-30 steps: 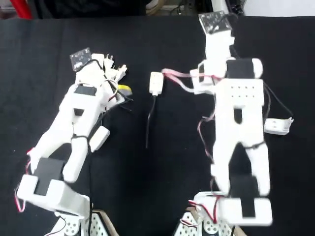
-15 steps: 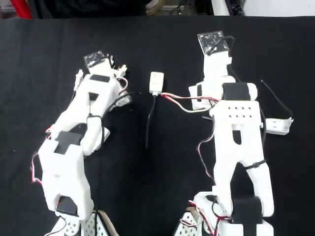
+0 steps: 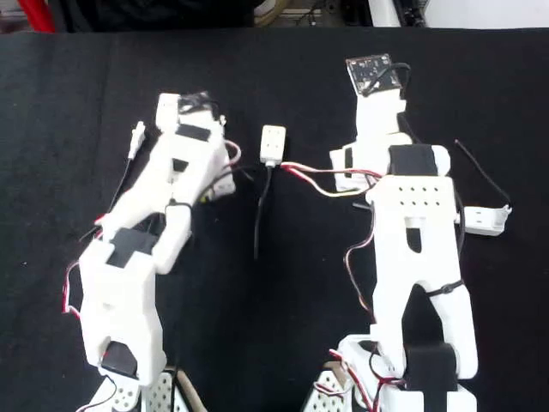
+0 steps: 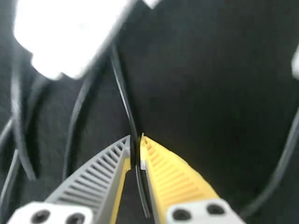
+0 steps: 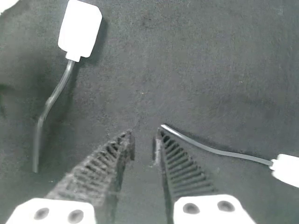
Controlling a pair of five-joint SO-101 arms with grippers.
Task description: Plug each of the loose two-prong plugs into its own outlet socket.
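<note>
"Starting at the left of the high view, what is noted?" asks the auditor.

"A small white plug (image 3: 137, 136) lies on the black table (image 3: 51, 103) in the upper left, apart from any socket. Its dark lead runs down toward the left arm (image 3: 163, 197)."

"State of the left gripper?"

"In the left wrist view the left gripper (image 4: 135, 138) is clenched on a black cable (image 4: 122, 93), which passes between the grey and yellow fingers. A blurred white shape (image 4: 60, 32) sits in the upper left of that frame. What it is cannot be told."

"Centre of the table?"

"A white block (image 3: 273, 144) on a dark cord lies between the two arms, touching neither."

"And the right?"

"The right arm (image 3: 416, 215) stretches up the right half of the high view. The right gripper (image 5: 143, 133) stands released, fingers slightly apart with bare table between them. A thin black cable (image 5: 210, 148) begins just beside one fingertip and runs to a white box (image 5: 287, 170) at the right edge of the right wrist view. In the high view that box lies just right of the arm."
</note>
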